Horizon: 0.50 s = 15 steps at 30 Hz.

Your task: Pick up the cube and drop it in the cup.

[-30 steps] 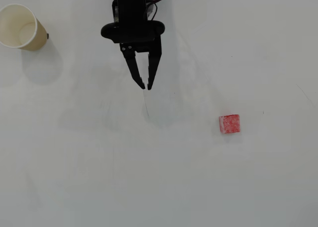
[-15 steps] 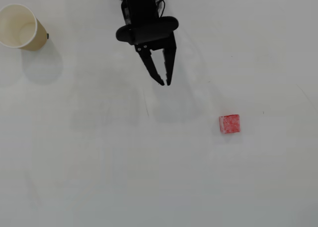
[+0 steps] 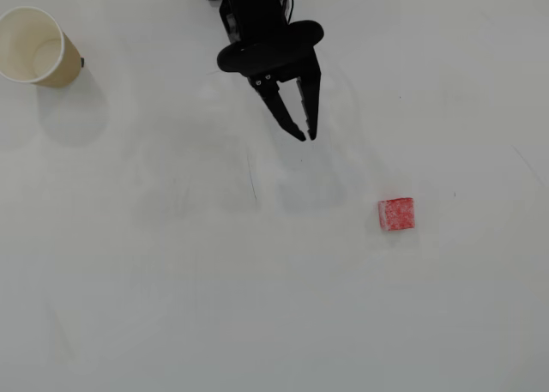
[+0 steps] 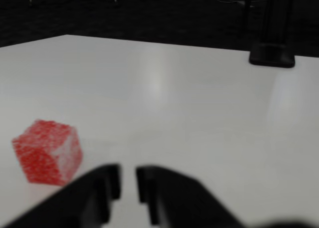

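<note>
This looks like a bare test bench in a lab or hobby workspace rather than a home or kitchen. The table (image 3: 171, 306) is a plain white sheet, faintly scuffed and marked with thin lines, and it fills the whole overhead view. Its only furnishings are a black robot arm (image 3: 253, 15) with loose wiring at its base, a paper cup (image 3: 36, 46) well apart from the arm, and a small red cube (image 3: 396, 214). In the wrist view, beyond the far edge of the table (image 4: 174, 88), the room is dark, and a black stand base (image 4: 271, 54) sits at that edge with dark uprights rising from it.
</note>
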Each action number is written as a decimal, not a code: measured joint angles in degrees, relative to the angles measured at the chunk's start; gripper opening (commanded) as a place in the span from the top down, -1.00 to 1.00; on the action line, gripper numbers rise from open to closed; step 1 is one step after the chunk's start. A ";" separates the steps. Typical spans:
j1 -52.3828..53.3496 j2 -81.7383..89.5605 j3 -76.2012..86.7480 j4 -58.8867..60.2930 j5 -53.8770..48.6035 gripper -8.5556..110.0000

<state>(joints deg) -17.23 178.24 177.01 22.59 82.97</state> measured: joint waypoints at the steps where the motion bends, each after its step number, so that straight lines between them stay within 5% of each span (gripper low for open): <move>1: -0.44 0.00 0.00 0.00 0.00 0.85; 15: -8.44 0.00 0.00 0.18 0.00 0.85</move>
<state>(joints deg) -25.66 178.24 177.01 22.76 82.97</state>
